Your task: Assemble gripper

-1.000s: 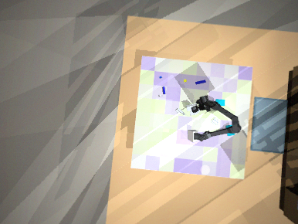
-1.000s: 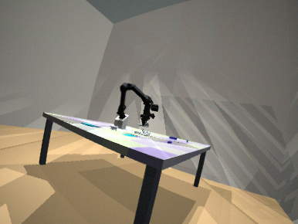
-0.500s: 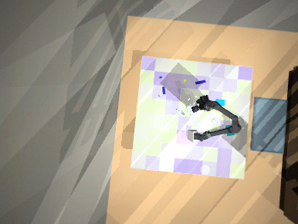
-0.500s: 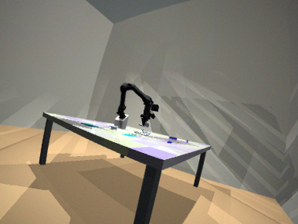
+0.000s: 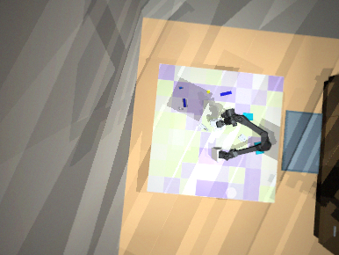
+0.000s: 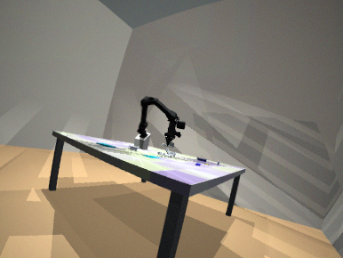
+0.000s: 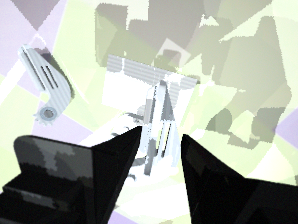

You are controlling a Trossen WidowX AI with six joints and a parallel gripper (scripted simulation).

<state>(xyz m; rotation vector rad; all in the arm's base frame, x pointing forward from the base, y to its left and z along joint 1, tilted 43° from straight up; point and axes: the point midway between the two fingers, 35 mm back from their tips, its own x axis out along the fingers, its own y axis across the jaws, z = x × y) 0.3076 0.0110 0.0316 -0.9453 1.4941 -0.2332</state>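
Observation:
My gripper (image 5: 219, 124) (image 6: 168, 143) (image 7: 161, 134) is shut on a pale grey jaw (image 7: 161, 107), low over the table. The jaw stands out beyond the fingertips; its lower part is washed out by glare. Behind it in the wrist view is a pale ridged part (image 7: 131, 65), which looks like the gripper base; its pins are hidden. Whether the held jaw touches it, I cannot tell. The other jaw (image 7: 59, 86) lies flat at the left of the wrist view, with its toothed round end towards the fingers. I cannot make out the housing plate for certain.
A small pale part (image 5: 242, 137) lies inside the arm's bend. A blue bar (image 5: 226, 93), a dark blue block (image 5: 184, 103) and a small yellow piece (image 5: 208, 91) lie farther off. A cyan piece (image 5: 248, 116) lies beside the arm. The arm's white base block (image 5: 216, 153) stands near.

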